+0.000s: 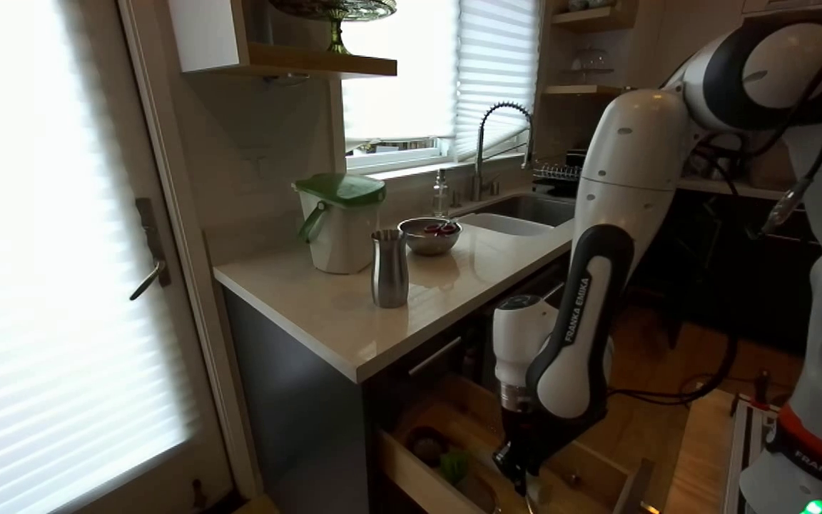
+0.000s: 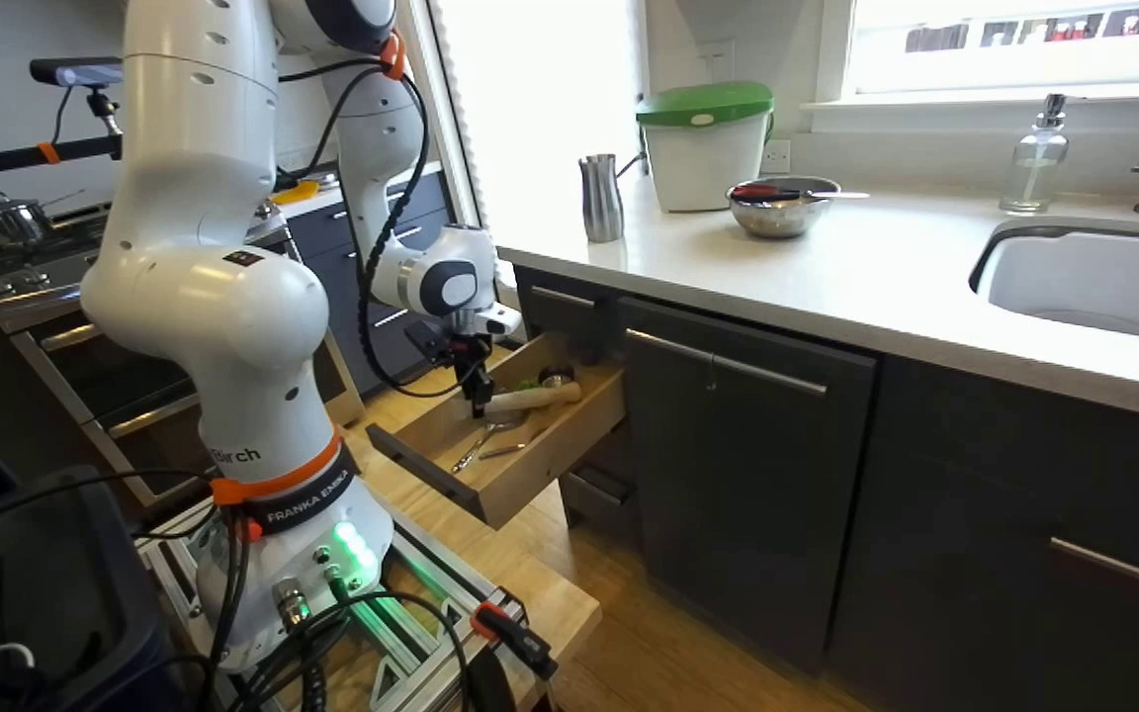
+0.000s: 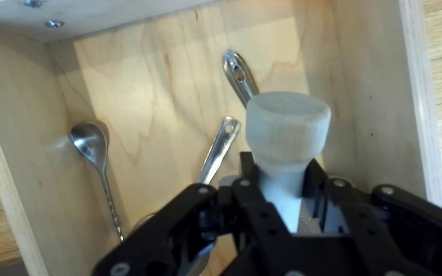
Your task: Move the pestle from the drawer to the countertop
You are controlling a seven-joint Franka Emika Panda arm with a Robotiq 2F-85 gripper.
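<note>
The pestle (image 3: 288,126), a pale wooden rod with a wide round head, fills the middle of the wrist view. My gripper (image 3: 281,172) has its two black fingers against both sides of the pestle's neck, shut on it. In an exterior view the pestle (image 2: 535,398) lies roughly level at the gripper (image 2: 478,400), in or just above the drawer (image 2: 569,440); I cannot tell if it touches anything below. The pulled-out drawer (image 1: 418,475) shows in both exterior views. The pale countertop (image 1: 297,300) stands higher; it also shows in an exterior view (image 2: 886,262).
In the drawer lie a spoon (image 3: 88,142), metal handles (image 3: 221,149) and a green item (image 1: 454,465). On the countertop stand a steel cup (image 1: 389,271), a green-lidded bin (image 1: 343,228) and a steel bowl (image 1: 431,239). The counter's thick edge (image 1: 411,357) overhangs the drawer's back.
</note>
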